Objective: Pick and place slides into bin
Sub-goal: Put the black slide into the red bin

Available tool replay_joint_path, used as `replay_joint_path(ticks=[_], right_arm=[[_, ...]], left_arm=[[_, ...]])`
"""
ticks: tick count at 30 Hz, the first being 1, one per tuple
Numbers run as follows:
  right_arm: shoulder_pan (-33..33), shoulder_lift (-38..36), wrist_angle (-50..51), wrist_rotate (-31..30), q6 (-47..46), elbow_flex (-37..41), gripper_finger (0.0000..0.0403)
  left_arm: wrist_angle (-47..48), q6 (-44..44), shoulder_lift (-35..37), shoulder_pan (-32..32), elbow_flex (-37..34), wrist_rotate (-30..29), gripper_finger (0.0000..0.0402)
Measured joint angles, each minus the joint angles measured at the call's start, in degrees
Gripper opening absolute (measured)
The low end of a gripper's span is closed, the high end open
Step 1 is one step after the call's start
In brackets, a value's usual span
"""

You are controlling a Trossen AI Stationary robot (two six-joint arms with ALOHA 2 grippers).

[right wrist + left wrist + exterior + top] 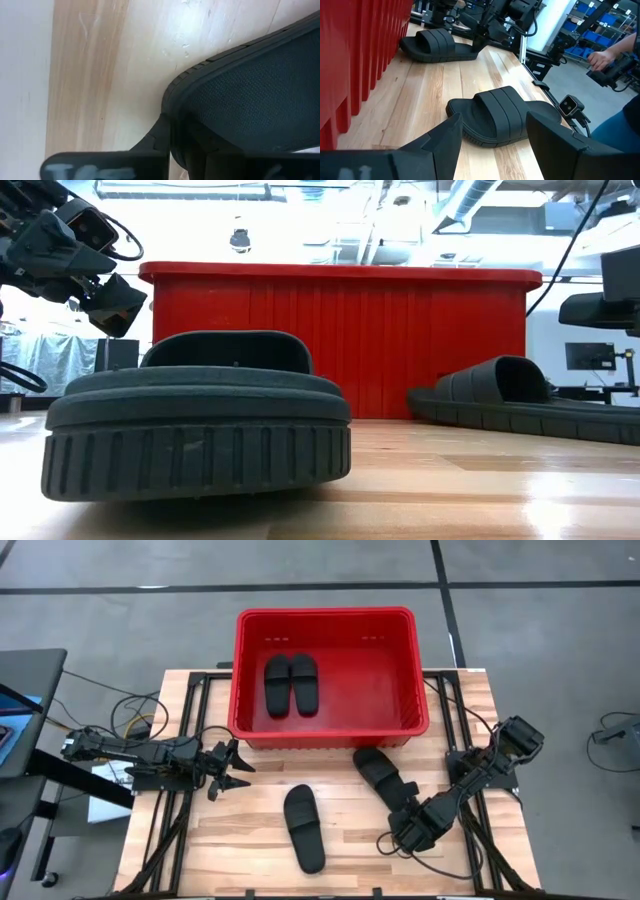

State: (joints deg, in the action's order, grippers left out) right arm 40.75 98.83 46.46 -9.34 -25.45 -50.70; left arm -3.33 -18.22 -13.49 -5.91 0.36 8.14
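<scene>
Slides (304,828) on wooden table (240,840)

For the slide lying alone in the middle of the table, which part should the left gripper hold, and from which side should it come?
Probably best is the wide strap of the middle slide, taken from above. The slide lies flat, sole down, and the strap arches over the footbed, so one finger could slip under it. The left gripper, open, is beside it toward the table's left, and nothing is in the way.
</scene>
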Motion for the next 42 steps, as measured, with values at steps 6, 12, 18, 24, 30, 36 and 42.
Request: replay_joint_path(ticks=[6, 12, 18, 24, 30, 36, 42], right_arm=[[-0.1, -0.4, 0.4, 0.5, 0.0, -0.3, 0.0013], [-0.3, -0.6, 1.5, 1.3, -0.1, -1.7, 0.0011], [-2.4, -0.5, 2.4, 3.7, 0.0, -2.7, 0.0006], [-3.5, -0.4, 3.5, 5.7, 0.0, -3.9, 0.0005], [-2.1, -0.3, 2.9, 6.1, -0.3, -6.6, 0.0005], [1.9, -0.3, 3.1, 6.5, 0.2, -9.8, 0.0002], [5.9, -0.4, 3.8, 6.1, 0.4, -13.3, 0.0001]], left_arm=[[0.0, 0.0, 0.0, 0.0, 0.0, 0.0, 0.021], [0.0, 0.0, 0.0, 0.0, 0.0, 0.0, 0.021], [0.0, 0.0, 0.0, 0.0, 0.0, 0.0, 0.021], [0.0, 0.0, 0.0, 0.0, 0.0, 0.0, 0.021], [0.0, 0.0, 0.0, 0.0, 0.0, 0.0, 0.021], [0.0, 0.0, 0.0, 0.0, 0.0, 0.0, 0.021], [0.0, 0.0, 0.0, 0.0, 0.0, 0.0, 0.021]])
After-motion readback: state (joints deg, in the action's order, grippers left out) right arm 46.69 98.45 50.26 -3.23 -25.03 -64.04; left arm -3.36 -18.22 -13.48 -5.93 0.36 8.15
